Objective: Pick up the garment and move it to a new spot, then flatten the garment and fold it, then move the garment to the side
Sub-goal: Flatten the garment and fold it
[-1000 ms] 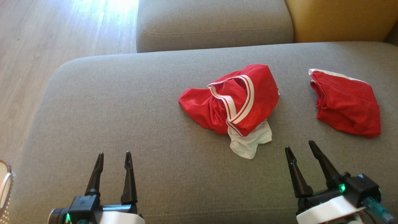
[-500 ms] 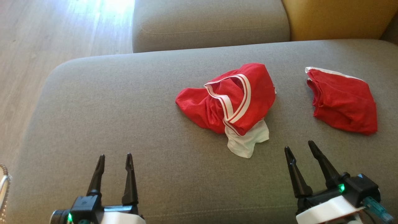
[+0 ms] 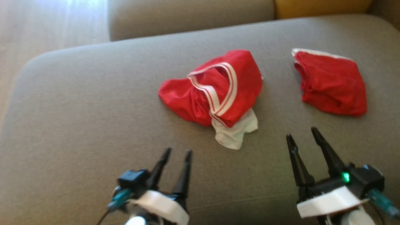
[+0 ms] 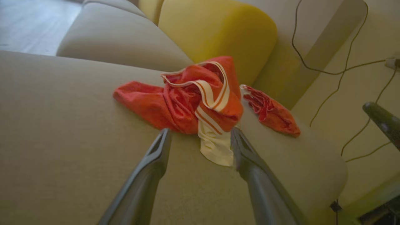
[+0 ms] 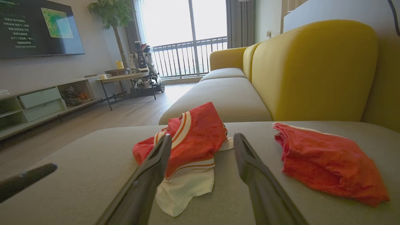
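Crumpled red-and-white garment (image 3: 212,93) sits centre frame on the grey cushion (image 3: 78,109), white tail pointing down-frame. Both claws spread wide, empty: left gripper (image 3: 178,150) below-left, aimed straight at it; right gripper (image 3: 300,132) below-right, about as near.

The left gripper (image 3: 178,151) is showing two long, matte black fingers (image 3: 183,175) that are tapering to narrow points, rising from a boxy black housing (image 3: 132,178). A glossy white band (image 3: 159,206) is wrapping the wrist behind it. A teal plug (image 3: 118,197) is sticking out at the side with a thin dark cable (image 3: 101,218) trailing from it (too blurred for finer detail). The right gripper (image 3: 300,132) is showing the same black fingers above a white collar (image 3: 328,203). A small green light (image 3: 345,177) is glowing on its black block, and a translucent teal connector (image 3: 382,203) is jutting from it. In the wrist views the fingers are looking dark grey, a shallow recess showing near one tip.
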You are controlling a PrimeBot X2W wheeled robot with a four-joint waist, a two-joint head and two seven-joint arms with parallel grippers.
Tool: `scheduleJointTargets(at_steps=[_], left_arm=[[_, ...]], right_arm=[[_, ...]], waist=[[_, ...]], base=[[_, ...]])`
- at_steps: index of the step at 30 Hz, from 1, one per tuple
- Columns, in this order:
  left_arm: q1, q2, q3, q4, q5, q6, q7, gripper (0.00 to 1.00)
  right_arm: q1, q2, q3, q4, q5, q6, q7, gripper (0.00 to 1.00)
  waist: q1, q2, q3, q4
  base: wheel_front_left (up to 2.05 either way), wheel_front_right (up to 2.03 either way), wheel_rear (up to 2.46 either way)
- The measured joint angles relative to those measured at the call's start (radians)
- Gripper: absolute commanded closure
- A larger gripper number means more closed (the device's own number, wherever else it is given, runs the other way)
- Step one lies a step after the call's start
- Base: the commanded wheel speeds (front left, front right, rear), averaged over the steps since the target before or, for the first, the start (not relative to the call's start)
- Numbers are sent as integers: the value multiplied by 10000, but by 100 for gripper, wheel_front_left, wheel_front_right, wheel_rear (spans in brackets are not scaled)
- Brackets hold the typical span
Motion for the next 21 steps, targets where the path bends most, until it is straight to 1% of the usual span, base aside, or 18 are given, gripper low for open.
scheduleJointTargets(at_steps=[4, 5, 9, 17, 20, 21], left_arm=[[-1090, -13, -949, 1258, -84, -305, 8, 0], [-1741, -8, -1306, 1743, -111, -449, 8, 0], [-2916, -21, -1998, 2395, -364, -606, 8, 0], [-4468, -31, -2976, 3405, -627, -604, 8, 0], [-4759, -31, -3018, 3507, -792, -573, 8, 0], [-4853, -35, -3005, 3503, -802, -470, 6, 0]], right_arm=[[-472, 0, 94, -318, -251, 0, 0, 0], [-751, 2, 65, -385, -251, 0, 0, 0], [-1003, 0, -71, -531, -249, 0, 0, 0], [-1465, 2, -92, -581, -107, 0, 0, 0], [-1557, 0, -17, -598, -61, 0, 0, 0], [-1561, 0, 40, -614, -61, 0, 0, 0]], waist=[[0, 0, 468, -358], [3, 0, 741, -553], [2, 0, 1300, -899], [3, 0, 2260, -1441], [2, 0, 2406, -1636], [2, 0, 2441, -1691]], base=[[0, 0, 0], [0, 0, 0], [0, 0, 0], [0, 0, 0], [0, 0, 0], [0, 0, 0]])
